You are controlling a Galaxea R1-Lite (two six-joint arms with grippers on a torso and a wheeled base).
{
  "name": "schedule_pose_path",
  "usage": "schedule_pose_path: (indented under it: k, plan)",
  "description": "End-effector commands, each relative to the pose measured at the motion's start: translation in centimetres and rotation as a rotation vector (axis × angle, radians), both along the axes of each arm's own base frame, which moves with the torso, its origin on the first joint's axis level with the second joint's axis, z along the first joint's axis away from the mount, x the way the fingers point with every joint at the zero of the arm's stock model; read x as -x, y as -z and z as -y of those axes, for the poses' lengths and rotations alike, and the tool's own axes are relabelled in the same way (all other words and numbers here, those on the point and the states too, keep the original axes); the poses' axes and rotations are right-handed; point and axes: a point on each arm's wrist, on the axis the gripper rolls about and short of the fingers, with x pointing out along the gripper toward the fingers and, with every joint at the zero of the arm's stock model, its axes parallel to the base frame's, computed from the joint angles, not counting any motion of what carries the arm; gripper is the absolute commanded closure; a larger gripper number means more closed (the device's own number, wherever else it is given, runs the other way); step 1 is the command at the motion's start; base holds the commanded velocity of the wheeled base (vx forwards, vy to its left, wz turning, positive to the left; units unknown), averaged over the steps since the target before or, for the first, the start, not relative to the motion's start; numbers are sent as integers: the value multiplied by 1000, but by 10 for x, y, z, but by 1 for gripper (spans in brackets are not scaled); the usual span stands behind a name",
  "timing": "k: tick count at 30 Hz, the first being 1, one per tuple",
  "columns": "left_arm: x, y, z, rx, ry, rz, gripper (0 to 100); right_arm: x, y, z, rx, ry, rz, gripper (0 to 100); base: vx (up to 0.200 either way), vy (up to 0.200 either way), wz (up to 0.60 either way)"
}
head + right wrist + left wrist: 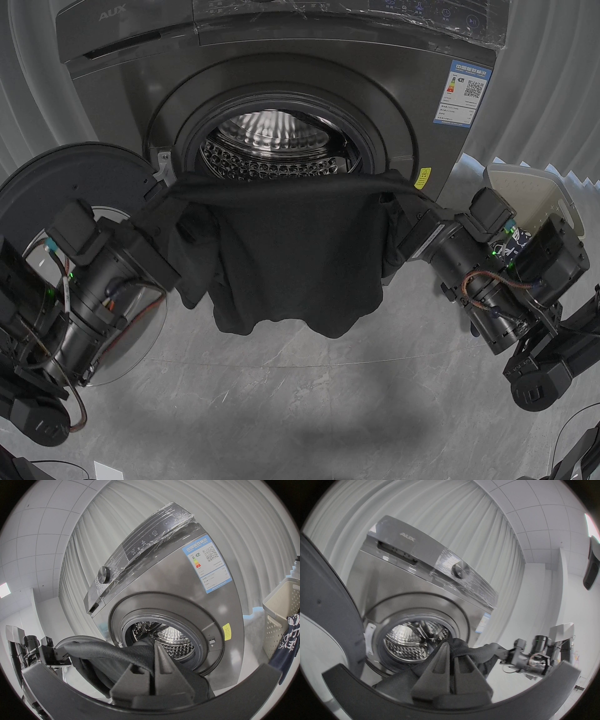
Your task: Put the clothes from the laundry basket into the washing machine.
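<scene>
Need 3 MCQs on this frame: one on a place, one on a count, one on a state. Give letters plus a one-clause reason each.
1. Where is the black garment?
A. Stretched between the left gripper and the right gripper, in front of the drum
B. In the laundry basket
C. In a heap on the floor

2. How many grippers are shut on it?
A. None
B. One
C. Two

3. The washer door is:
A. Shut
B. Open, swung to the robot's left
C. Off its hinge, flat on the floor

Answers:
1. A: in the head view the cloth spans from gripper to gripper across the opening and hangs below it.
2. C: each wrist view shows its own gripper closed on black cloth.
3. B: the drum is exposed and the door stands aside on the left.
</scene>
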Motion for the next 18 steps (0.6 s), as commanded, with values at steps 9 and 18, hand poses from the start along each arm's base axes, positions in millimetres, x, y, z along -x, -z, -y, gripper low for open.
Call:
schedule_pose_path:
  k: [9,18]
  plan:
    - [-14,-5,40,-12,116,-9,100,6,38,-30,88,-150,-103,0,0,0,0]
    - [-21,-8,46,-4,118,3,100,-19,102,-43,258,-159,-210,0,0,0,0]
